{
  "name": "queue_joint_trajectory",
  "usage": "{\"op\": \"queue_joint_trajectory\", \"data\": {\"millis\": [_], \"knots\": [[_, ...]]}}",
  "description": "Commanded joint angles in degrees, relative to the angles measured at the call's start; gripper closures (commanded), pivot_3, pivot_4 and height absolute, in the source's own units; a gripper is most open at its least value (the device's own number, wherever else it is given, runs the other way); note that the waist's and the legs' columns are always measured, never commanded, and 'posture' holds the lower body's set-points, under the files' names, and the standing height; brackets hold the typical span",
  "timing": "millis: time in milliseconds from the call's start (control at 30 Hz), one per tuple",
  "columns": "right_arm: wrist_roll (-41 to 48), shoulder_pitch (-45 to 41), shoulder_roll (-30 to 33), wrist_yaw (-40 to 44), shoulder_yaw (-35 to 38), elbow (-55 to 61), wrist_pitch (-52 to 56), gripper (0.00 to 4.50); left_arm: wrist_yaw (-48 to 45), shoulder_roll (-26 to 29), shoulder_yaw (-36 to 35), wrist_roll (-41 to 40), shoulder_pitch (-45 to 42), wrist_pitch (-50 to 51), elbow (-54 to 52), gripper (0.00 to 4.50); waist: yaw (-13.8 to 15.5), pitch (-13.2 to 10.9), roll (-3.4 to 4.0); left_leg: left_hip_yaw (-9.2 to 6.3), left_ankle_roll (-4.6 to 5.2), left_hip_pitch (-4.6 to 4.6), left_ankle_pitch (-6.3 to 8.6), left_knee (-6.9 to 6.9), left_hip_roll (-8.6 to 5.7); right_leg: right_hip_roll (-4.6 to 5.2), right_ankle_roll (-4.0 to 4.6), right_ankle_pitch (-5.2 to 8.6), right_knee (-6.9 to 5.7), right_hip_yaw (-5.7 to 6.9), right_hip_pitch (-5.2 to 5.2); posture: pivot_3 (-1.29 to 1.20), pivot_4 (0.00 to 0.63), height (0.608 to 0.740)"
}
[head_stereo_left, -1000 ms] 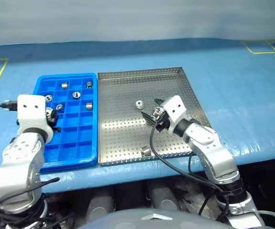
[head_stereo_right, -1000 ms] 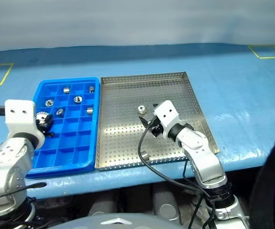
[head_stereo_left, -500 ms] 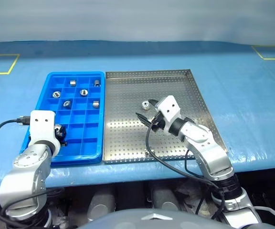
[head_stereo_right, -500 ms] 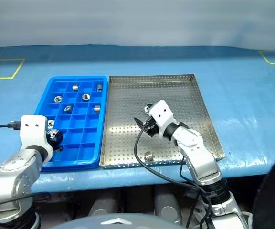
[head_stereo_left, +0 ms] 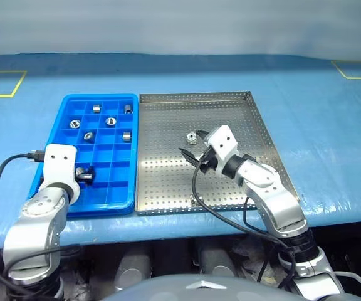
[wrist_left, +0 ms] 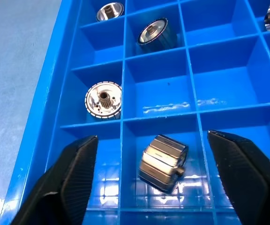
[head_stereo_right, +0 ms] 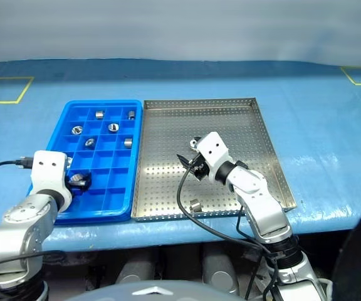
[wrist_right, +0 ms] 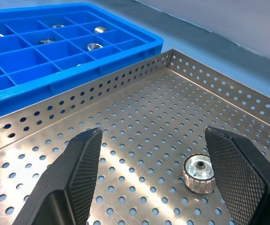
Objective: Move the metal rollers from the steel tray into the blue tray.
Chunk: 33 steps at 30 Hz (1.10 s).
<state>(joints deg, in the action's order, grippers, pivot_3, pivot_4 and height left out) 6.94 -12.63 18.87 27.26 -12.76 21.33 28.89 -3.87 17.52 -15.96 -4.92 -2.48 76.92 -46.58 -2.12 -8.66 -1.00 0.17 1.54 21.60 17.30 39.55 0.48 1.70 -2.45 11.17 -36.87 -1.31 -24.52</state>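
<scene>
Blue table top (head_stereo_left: 318, 113) w/ yellow tape squares at its far corners, pale wall behind. The steel tray (head_stereo_left: 256, 125) sits touching the blue tray (head_stereo_left: 64, 113), on its right. Left gripper (wrist_left: 151, 176) is wide open over the blue tray's near end; a roller (wrist_left: 163, 162) lies tilted in a box between its fingers. Right gripper (wrist_right: 168, 173) is open too, holding nothing, w/ another roller (wrist_right: 198, 173) on the steel tray just ahead. One more roller (head_stereo_right: 195, 205) lies near the steel tray's front rim.
</scene>
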Motion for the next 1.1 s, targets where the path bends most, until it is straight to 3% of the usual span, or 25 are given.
{"op": "queue_joint_trajectory", "data": {"millis": [33,233,500,700,1100], "knots": [[-0.01,-0.33,0.31,-0.47,1.59,2.41,-1.07,0.84,-3.42,-2.89,-3.41,-4.37,-5.51,-4.78,-3.7,0.07,-0.02,0.0,-0.01,0.0,0.0,0.01,0.0,0.0,0.0,0.0,0.0,0.0,0.0,0.0,0.0,-0.11,0.15,0.74],[-1.2,0.06,1.71,-1.93,3.22,3.71,-0.38,0.84,-13.03,-3.06,4.99,-14.22,-12.13,-5.82,-1.06,0.07,-0.76,0.01,0.0,0.06,0.03,0.02,0.02,0.01,-0.02,0.0,-0.02,-0.02,0.02,-0.02,-0.01,-0.17,0.15,0.74],[-1.64,3.77,2.74,-4.0,5.31,6.95,2.77,0.84,-11.94,-1.05,18.02,-10.31,-14.46,-14.75,12.62,0.07,-3.88,0.01,0.01,0.09,0.06,0.01,0.04,0.0,0.01,-0.1,-0.04,-0.02,0.0,-0.11,-0.04,-0.26,0.15,0.74],[-2.02,5.17,2.32,-5.45,5.79,8.11,3.51,0.84,-14.13,-3.02,23.16,-10.29,-17.24,-21.0,23.25,0.07,-6.04,0.01,0.02,0.12,0.08,0.01,0.04,0.02,-0.02,-0.11,-0.11,-0.05,0.01,-0.19,-0.03,-0.3,0.15,0.74],[-2.19,6.99,2.12,-7.13,6.39,9.89,3.15,0.84,-20.43,-4.48,30.1,-11.24,-22.88,-22.79,33.6,0.07,-10.45,0.01,0.05,0.12,0.13,0.03,0.07,0.03,-0.02,-0.14,-0.19,-0.03,0.0,-0.26,-0.04,-0.35,0.15,0.74]]}}
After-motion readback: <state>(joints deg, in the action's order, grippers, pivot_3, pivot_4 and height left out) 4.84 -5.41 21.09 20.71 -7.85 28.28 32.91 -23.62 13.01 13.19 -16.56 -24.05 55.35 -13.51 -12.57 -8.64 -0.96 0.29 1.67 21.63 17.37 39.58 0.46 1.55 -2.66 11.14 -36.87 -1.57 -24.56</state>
